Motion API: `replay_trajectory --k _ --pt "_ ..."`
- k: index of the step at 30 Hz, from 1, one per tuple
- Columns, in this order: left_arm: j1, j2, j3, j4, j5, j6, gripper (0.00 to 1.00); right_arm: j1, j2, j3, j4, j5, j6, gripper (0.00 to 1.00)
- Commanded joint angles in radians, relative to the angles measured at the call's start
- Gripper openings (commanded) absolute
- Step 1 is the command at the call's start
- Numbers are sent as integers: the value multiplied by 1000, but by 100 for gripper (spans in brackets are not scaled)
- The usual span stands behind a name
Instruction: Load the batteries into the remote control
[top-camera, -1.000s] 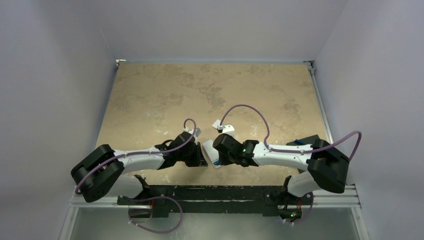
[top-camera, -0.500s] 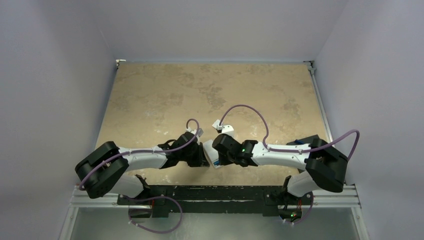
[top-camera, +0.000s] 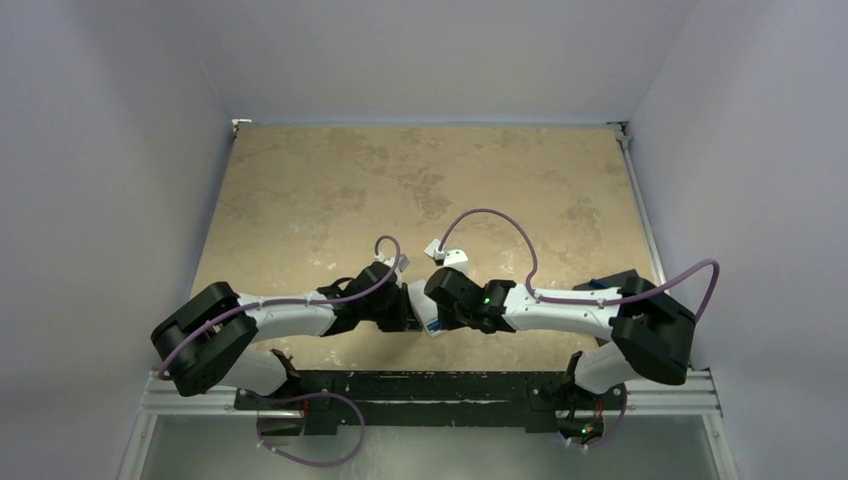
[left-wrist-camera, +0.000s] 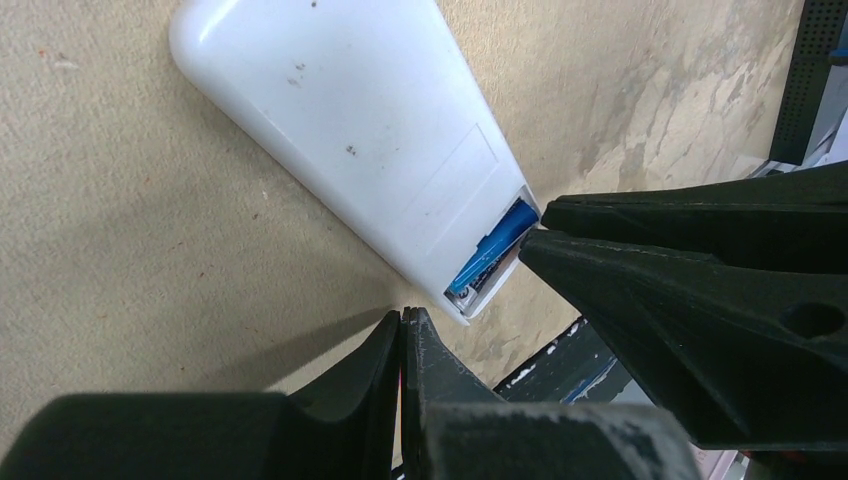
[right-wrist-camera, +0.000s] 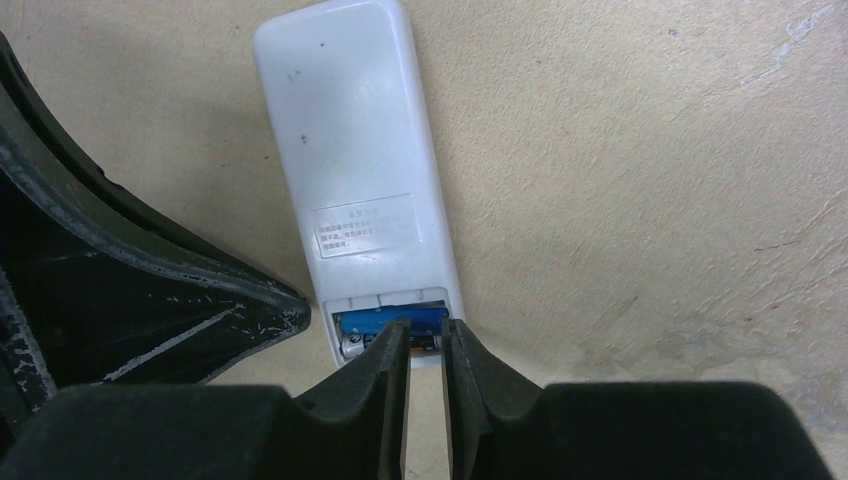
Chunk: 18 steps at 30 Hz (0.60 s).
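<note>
- The small white rectangular plastic remote control (right-wrist-camera: 355, 150) lies back-up on the mottled tan counter (right-wrist-camera: 650, 200) between the two arms, with its near end uncovered.
- A slim blue cylindrical battery (right-wrist-camera: 362, 322) sits in that uncovered end. We cannot make out a dark one with certainty.
- The right tool (right-wrist-camera: 425, 325) hovers over the battery, jaws a narrow slit apart, with nothing seen between them.
- The left tool (left-wrist-camera: 402, 315) is clenched on nothing, just beside the remote's edge.
- We judge the remote light, stiff and smooth-shelled, so a push would likely make it skate. We would brace its long edges, away from the thin walls of the uncovered end.
- The battery looks hard, slick and prone to roll. We would press its middle or pinch across its girth.
</note>
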Motion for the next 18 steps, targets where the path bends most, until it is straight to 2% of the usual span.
replay_trajectory --k 1,18 --pt "-6 13 36 29 -4 -8 2 2 13 25 11 25 8 24" --pt "-13 41 50 38 -6 -6 2 2 43 21 40 14 0 18"
